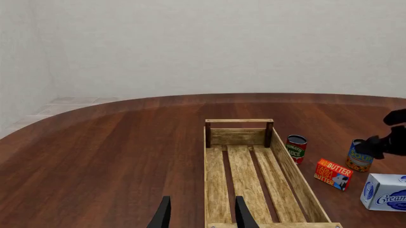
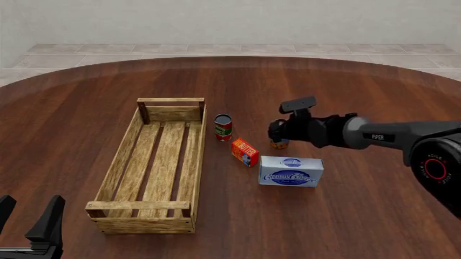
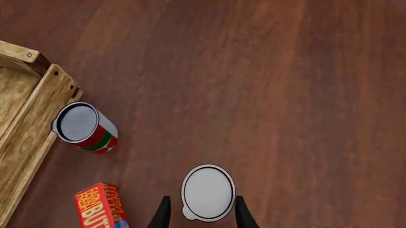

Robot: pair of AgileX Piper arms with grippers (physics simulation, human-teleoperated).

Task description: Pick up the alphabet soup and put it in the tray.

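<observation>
The alphabet soup (image 3: 208, 192) stands upright on the table, its silver-grey top facing the right wrist camera. My right gripper (image 3: 200, 202) is open, with one finger on each side of the can; I cannot tell whether they touch it. In the front view the gripper (image 2: 278, 133) hides most of the can (image 2: 279, 144). The can's blue and orange-yellow label shows in the left wrist view (image 1: 359, 159). The tray (image 2: 126, 143), a long wooden slat crate, lies empty to the left. My left gripper (image 2: 27, 216) is open and empty near the tray's near left corner.
A red-and-green can (image 2: 223, 127) stands beside the tray's far right corner. An orange-red butter box (image 2: 245, 152) lies between it and a white and blue cream cheese box (image 2: 291, 171), just nearer than the soup. The round table's far edge meets a tiled floor and wall.
</observation>
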